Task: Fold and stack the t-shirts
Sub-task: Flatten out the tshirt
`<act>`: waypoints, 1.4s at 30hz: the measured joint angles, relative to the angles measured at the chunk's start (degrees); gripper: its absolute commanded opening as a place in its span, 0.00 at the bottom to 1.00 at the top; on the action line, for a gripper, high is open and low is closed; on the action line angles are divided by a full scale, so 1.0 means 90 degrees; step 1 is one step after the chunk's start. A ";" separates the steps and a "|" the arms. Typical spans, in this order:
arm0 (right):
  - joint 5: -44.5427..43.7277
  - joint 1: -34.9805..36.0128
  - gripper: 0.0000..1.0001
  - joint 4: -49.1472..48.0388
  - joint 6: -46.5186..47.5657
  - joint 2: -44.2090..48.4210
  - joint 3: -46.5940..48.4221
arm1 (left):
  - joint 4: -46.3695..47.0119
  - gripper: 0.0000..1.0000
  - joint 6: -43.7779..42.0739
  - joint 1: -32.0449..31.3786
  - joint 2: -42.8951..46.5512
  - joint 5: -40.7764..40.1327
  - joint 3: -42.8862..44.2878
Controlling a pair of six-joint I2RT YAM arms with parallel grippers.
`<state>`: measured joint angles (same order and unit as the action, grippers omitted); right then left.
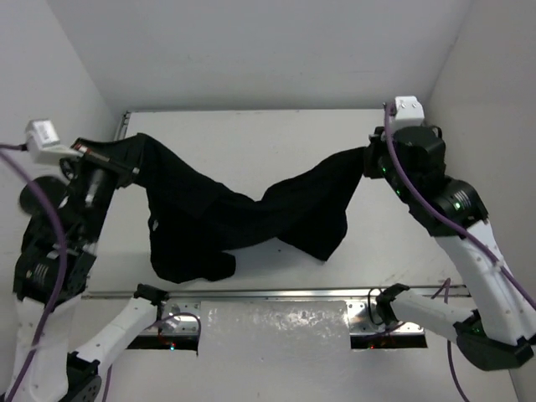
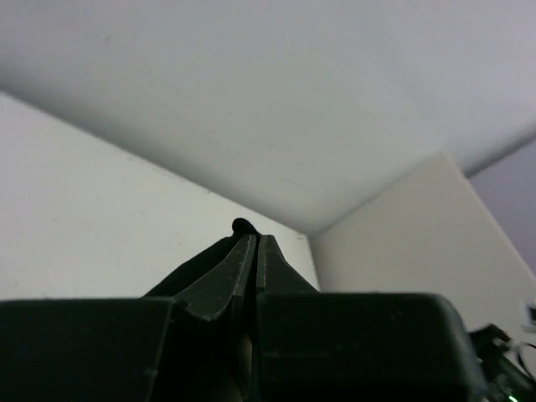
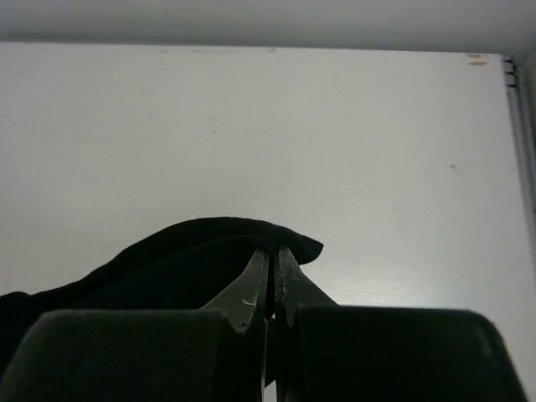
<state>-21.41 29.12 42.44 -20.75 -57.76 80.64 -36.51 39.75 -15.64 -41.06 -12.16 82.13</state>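
Flat white bench top (image 1: 276, 138), matte and unmarked apart from a few faint specks in the right wrist view, boxed in by plain white walls (image 1: 251, 50) at the back, left and right. Along the near edge, a silver metal rail (image 1: 276, 294) between the two arm bases. Soft plain black short-sleeved cloth t-shirt (image 1: 209, 218) strung across the bench from the far-left corner to the far-right corner, sagging in the middle. Its bulk hangs bunched toward the near edge, left of centre, just short of the rail; hard to tell whether resting on the surface there. Left gripper (image 1: 126, 163) up beside the left wall at the far-left corner, fingers pressed together, pinching one end of the t-shirt, with a small nub of black cloth (image 2: 243, 224) poking past the tips in the left wrist view. Right gripper (image 1: 368, 163) close to the right wall at the far-right corner, fingers likewise pressed together, pinching a fold of the other end (image 3: 193, 251). Bare bench along the whole back edge behind the cloth and at the near-right corner. Little room between either wrist and its side wall. Purple cables (image 1: 52, 219) looping along the left arm and down the right arm.
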 measured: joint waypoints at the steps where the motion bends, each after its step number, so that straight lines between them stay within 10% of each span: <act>1: -0.0131 0.0000 0.00 0.0070 0.0080 -0.0233 0.0158 | -0.0015 0.00 0.0041 0.0000 -0.0177 -0.0129 -0.0036; 13: -0.0248 -0.1052 0.00 -0.0265 0.0765 -0.3781 0.2800 | 0.0928 0.00 -0.0466 0.0236 -0.3893 -0.0702 0.1039; 28: -0.0240 -0.0964 0.00 -0.0078 0.1056 0.0209 0.2543 | 0.1054 0.00 -0.0631 0.0238 -0.1268 0.0913 0.1729; 42: -0.0107 -0.0964 0.00 0.0440 0.1144 0.0522 0.2431 | 0.0323 0.00 -0.0362 0.0238 -0.0869 0.1197 0.2851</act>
<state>-22.37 20.45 46.39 -10.46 -53.06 102.52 -33.61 36.49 -13.50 -48.88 -1.39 107.79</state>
